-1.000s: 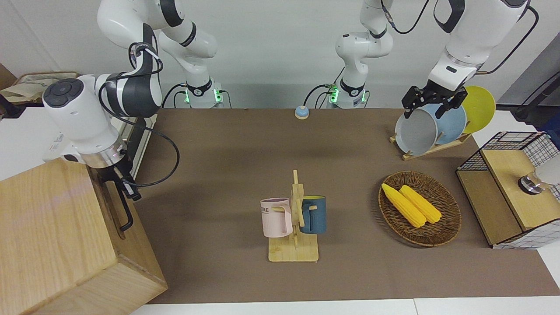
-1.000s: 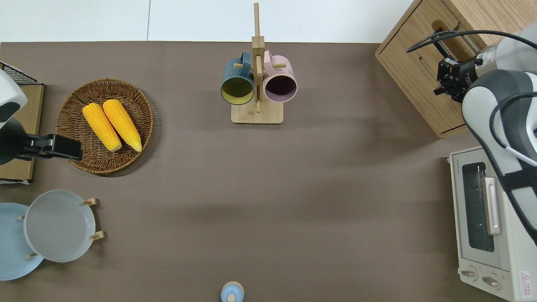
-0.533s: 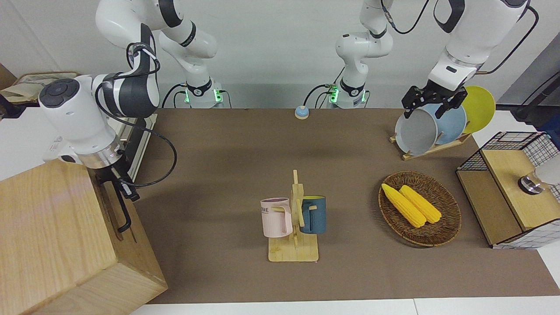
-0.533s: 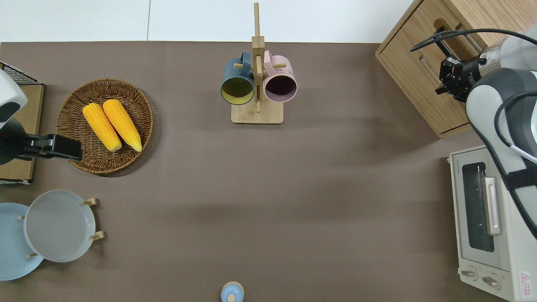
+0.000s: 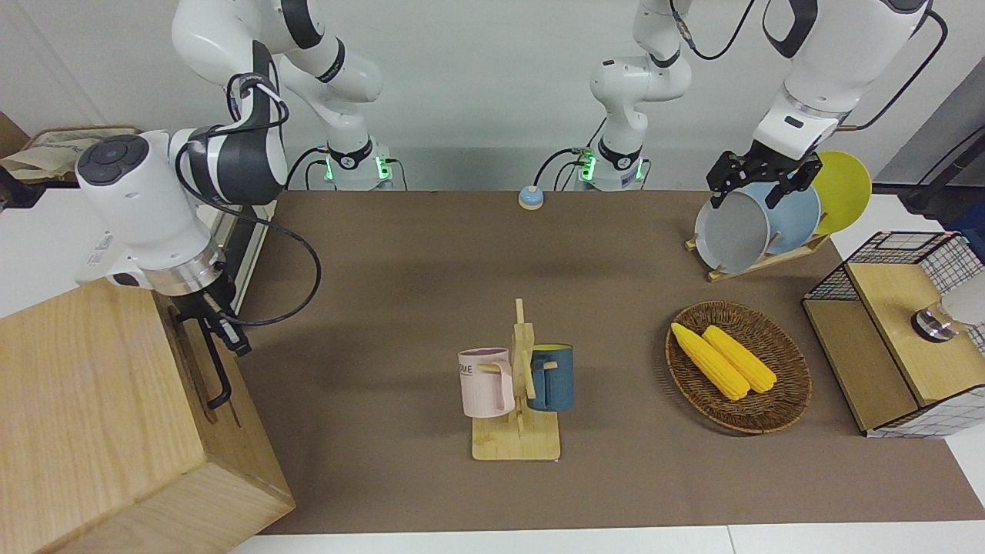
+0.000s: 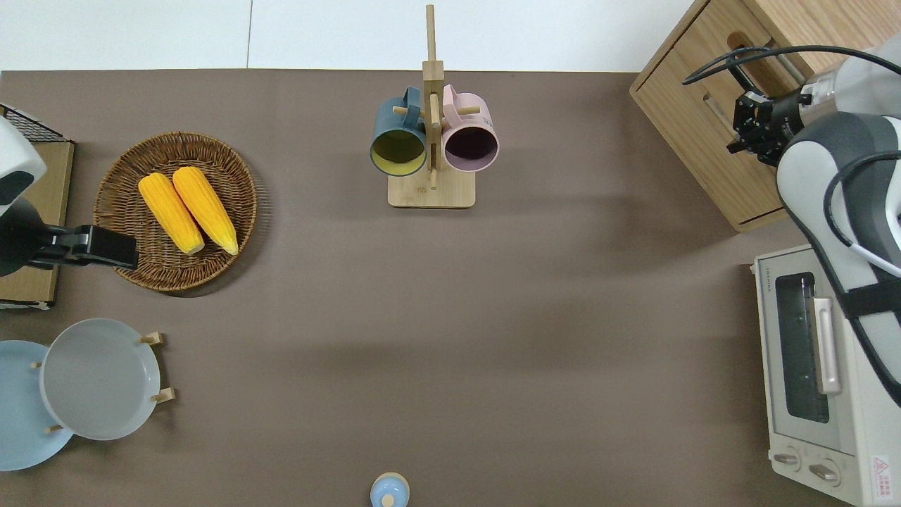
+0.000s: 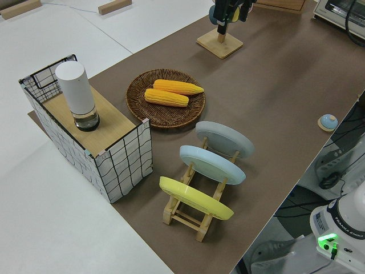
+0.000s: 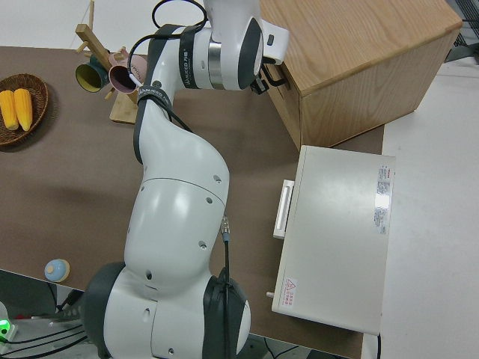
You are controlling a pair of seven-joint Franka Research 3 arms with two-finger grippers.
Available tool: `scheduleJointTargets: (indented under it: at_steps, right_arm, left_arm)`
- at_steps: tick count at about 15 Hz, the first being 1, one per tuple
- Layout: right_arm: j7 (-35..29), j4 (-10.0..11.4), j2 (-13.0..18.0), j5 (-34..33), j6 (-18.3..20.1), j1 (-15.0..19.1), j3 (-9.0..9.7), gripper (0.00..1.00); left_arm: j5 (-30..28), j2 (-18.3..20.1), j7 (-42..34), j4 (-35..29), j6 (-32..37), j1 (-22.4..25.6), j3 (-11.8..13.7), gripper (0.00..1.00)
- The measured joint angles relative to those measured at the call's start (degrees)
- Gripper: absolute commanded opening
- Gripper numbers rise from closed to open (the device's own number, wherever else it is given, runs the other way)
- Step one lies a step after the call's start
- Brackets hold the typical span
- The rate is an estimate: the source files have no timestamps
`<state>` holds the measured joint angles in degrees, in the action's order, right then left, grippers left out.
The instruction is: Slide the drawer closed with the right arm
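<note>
Though the right gripper (image 5: 209,314) (image 6: 747,131) sits right at the drawer (image 5: 202,369) (image 6: 711,134) front, its fingertips are tucked under the wrist and against the black handle (image 5: 217,371) (image 6: 764,63), so whether the jaws are apart or together cannot be told. The handle's loop runs from the jaws away from the robots; in the overhead view the arm and its cable (image 6: 767,51) cross part of it. The drawer lies nearly flush in the wooden box (image 5: 92,415) (image 6: 788,21) (image 8: 359,60), at the right arm's end of the table (image 5: 400,308); only a thin seam shows around its front. In the right side view the arm (image 8: 179,224) hides the gripper and most of the drawer face. The box is cut off by the frame in the front and overhead views. Nearer the robots than the jaws stands the oven (image 6: 816,373) (image 8: 337,239), partly covered by the arm from above. The left arm is parked; its gripper (image 5: 762,173) has its fingers spread.
</note>
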<state>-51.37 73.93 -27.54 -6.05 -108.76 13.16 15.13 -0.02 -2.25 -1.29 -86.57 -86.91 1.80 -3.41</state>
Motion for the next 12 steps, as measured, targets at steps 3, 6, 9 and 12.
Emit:
scheduleJointTargets:
  at_steps: [3,6,9,12]
  right_arm:
    - [0.3,-0.4,0.5,0.0,2.3,-4.6,0.14,0.000]
    - [3.4,-0.4,2.5,-0.1,7.2,-8.6,0.16,0.000]
    - [7.9,0.1,5.7,-0.1,11.2,-11.7,0.24,0.000]
    - [15.5,2.2,9.5,0.3,13.3,-13.7,0.25,0.000]
  left_arm:
    - [0.0,0.0,0.0,0.0,0.0,0.0,0.0,0.99]
    - [0.0,0.0,0.0,0.0,0.0,0.0,0.0,0.99]
    - [0.0,0.0,0.0,0.0,0.0,0.0,0.0,0.99]
    - [0.0,0.0,0.0,0.0,0.0,0.0,0.0,0.99]
